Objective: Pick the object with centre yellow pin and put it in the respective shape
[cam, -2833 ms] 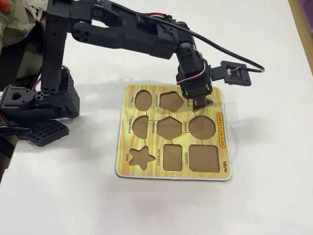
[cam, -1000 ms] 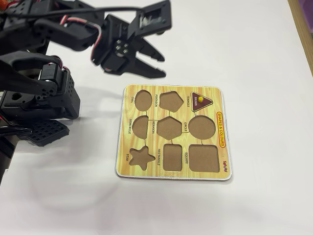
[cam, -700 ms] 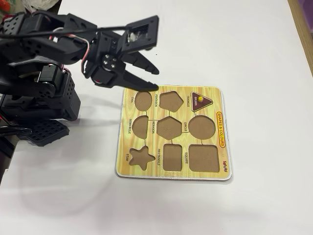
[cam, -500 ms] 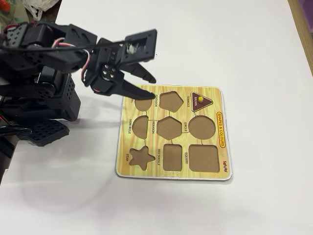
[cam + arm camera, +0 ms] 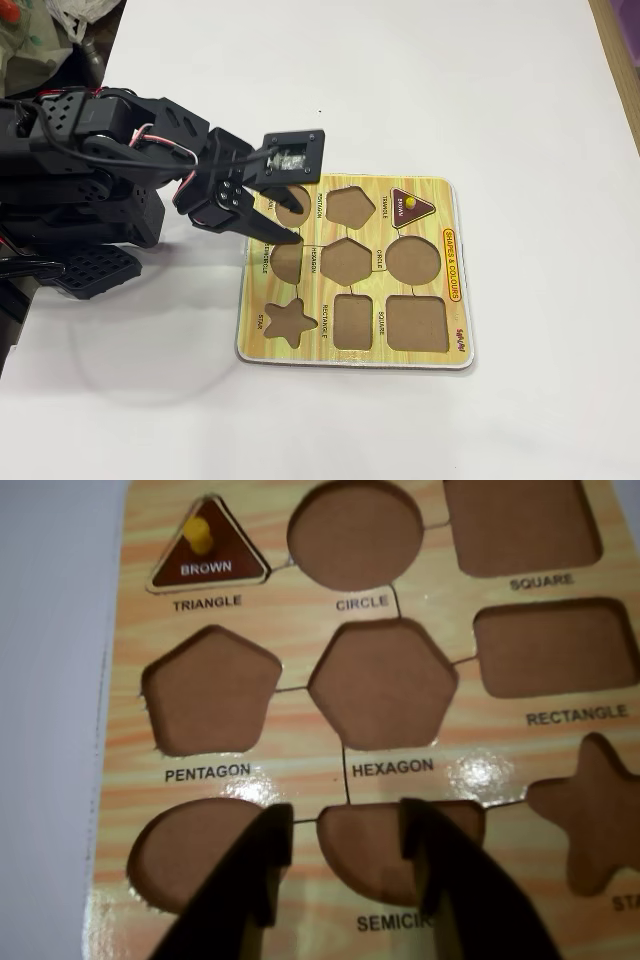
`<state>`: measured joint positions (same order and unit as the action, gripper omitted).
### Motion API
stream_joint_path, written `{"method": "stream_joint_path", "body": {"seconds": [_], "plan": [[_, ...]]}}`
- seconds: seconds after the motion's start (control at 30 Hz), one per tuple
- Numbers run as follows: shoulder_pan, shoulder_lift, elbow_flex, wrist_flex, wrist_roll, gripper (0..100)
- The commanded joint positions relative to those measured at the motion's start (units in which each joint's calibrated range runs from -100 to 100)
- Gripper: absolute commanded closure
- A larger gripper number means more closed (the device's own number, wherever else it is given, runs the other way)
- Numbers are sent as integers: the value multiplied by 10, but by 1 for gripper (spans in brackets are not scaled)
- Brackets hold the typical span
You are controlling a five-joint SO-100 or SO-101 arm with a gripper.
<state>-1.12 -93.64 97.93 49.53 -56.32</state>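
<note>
White tabletop (image 5: 520, 100) carries everything we see, and it is plain and bare around the board. Since a moment ago our black arm (image 5: 110, 150) has drawn back and risen, so that the gripper (image 5: 290, 222) now hangs over the left part of the puzzle board (image 5: 455, 345) in the fixed view, by the oval and semicircle cut-outs, where earlier it was further up the picture. Nearly three seconds back it stood at the triangle slot.

We see the board as a yellow, wood-grained panel with a pale rim, lying flat; its recesses for circle, square, rectangle, hexagon, pentagon, star, semicircle and oval are all empty brown hollows. At the upper left of the fixed view, some clutter lies beyond the tabletop's edge, too unclear to name.

Our fingers (image 5: 250, 880) stand apart with nothing between them, their dark tips framing the semicircle recess (image 5: 370, 855) in the wrist view.

Smallest is the brown triangle (image 5: 210, 555), seated in its own slot at the board's corner, well apart from the gripper. It is dark brown with rounded corners, a pale edge, a yellow pin (image 5: 198, 535) at centre and the word BROWN below it.
</note>
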Motion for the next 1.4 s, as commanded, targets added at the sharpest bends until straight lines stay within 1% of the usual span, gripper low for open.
{"method": "stream_joint_path", "body": {"seconds": [0.0,0.3,0.47,0.53,0.97,1.37], "plan": [[5,-4,9,2,3,87],[5,-3,9,11,4,87],[5,-12,9,117,3,87],[5,-12,9,143,3,87],[5,-12,9,237,4,87],[4,-12,9,239,9,87]]}}
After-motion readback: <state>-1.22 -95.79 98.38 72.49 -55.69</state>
